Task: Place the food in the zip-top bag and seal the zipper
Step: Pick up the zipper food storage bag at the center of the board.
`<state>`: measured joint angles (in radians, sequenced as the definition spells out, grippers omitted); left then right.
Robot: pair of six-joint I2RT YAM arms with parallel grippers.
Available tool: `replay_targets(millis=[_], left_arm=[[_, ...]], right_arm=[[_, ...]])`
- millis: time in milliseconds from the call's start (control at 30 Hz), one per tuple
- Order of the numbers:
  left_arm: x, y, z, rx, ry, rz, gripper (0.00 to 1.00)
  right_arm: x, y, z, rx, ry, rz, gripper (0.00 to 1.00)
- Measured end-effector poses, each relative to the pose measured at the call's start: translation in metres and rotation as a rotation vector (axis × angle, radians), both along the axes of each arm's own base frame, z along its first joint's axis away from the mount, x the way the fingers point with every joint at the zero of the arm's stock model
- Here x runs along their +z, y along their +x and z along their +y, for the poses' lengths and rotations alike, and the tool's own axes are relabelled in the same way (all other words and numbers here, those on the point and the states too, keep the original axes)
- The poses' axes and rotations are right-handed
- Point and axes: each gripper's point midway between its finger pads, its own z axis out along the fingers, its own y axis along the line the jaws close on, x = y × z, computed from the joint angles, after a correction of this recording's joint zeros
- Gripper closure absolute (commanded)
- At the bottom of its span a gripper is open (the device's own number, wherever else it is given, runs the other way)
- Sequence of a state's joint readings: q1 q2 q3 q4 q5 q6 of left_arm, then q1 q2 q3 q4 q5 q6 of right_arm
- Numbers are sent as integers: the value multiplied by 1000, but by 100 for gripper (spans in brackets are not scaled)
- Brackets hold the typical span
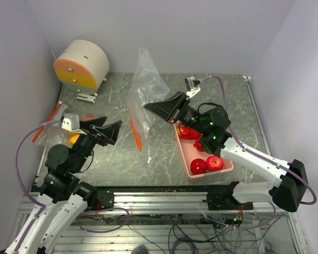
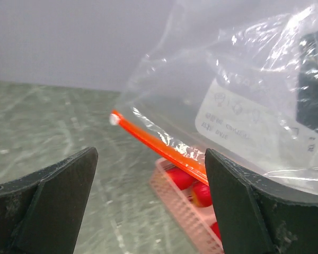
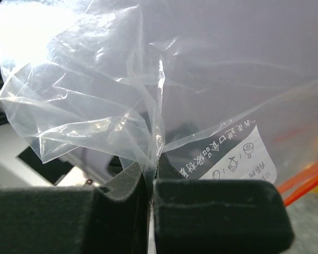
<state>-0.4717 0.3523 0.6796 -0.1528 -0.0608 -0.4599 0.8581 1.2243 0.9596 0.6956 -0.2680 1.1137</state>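
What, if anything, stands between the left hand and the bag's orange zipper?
Nothing visible. In the left wrist view the orange zipper lies straight ahead between the fingers of the open left hand, with only tabletop in front of it. The right hand is shut on the zip-top bag higher up, off that path.

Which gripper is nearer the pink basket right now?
Right. The right gripper, shut on the zip-top bag, is just left of the pink basket; the left gripper is open, farther left.

Top view looks down from behind onto the table (image 1: 111, 159); both close wrist views apparently share the bag (image 2: 244, 106).
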Motion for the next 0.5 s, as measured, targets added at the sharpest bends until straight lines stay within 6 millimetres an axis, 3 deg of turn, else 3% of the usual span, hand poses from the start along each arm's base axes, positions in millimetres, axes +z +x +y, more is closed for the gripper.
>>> replay_targets(millis=[100,233,333,500], left_arm=[[11,-2,-21,-109,-125,-28,7],[33,-14,-33,-218,-287,-91,9],[46,-24,-34,-281,-412,-139,12],[49,-32,-37,-365,-570,-160,17]], right_arm=[[31,-17,-3,81,82,-55,100],[68,-40,-15,157,184,-142,100],[80,-50,-20,190,222,-172,100],[94,-59,-23,250,276,-193,100]])
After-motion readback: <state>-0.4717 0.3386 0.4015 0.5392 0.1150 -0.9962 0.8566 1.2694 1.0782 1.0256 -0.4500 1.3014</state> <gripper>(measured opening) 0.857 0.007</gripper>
